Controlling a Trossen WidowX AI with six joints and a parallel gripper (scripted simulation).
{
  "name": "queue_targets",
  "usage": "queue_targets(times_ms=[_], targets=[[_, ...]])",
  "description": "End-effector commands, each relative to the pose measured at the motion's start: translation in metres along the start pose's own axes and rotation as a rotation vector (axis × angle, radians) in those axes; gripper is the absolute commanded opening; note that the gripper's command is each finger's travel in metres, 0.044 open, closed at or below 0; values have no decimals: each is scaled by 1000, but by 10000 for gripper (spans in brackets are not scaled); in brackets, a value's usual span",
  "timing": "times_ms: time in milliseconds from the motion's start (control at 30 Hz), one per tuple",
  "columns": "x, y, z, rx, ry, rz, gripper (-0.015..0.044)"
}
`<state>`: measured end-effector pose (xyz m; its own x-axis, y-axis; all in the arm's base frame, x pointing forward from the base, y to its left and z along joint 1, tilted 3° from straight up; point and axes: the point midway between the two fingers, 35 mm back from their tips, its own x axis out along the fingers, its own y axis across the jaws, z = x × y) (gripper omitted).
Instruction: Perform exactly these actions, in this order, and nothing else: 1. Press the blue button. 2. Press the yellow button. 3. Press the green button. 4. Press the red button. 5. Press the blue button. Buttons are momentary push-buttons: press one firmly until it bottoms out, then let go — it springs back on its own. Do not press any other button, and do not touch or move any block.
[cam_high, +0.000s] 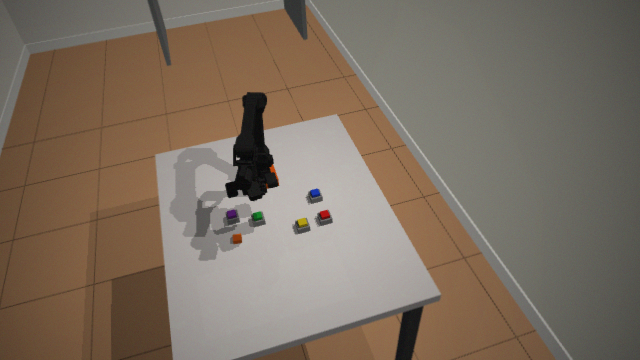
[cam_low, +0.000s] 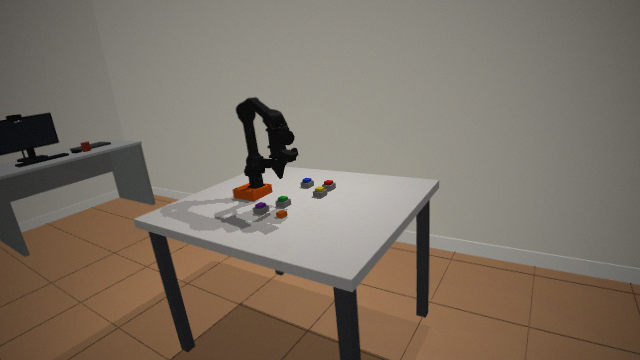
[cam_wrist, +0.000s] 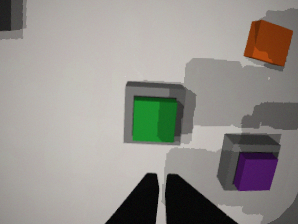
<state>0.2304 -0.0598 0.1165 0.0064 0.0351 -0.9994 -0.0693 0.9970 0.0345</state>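
Observation:
My gripper (cam_low: 281, 177) (cam_wrist: 160, 183) is shut and empty, raised above the table on the arm-base side of the green button. The green button (cam_high: 257, 216) (cam_low: 283, 199) (cam_wrist: 154, 120) sits in its grey housing, just beyond the fingertips in the wrist view, untouched. The blue button (cam_high: 315, 193) (cam_low: 307, 180) stands farther right. The yellow button (cam_high: 302, 223) (cam_low: 319, 189) and the red button (cam_high: 325, 215) (cam_low: 328, 182) stand close together. All of these buttons look sprung up.
A purple button (cam_high: 232, 214) (cam_low: 260, 205) (cam_wrist: 256, 171) stands beside the green one. An orange block (cam_high: 237, 238) (cam_low: 281, 214) (cam_wrist: 267, 44) lies near both. The orange arm base (cam_low: 252, 192) stands on the white table (cam_high: 300, 290). A dark object shows at the wrist view's upper left corner.

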Motion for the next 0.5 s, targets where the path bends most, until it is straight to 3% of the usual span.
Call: queue_targets(times_ms=[0, 133, 467], targets=[[17, -2, -1, -8, -2, -1, 20], [59, -1, -3, -8, -1, -1, 20], [70, -1, -2, -8, -1, -1, 20]])
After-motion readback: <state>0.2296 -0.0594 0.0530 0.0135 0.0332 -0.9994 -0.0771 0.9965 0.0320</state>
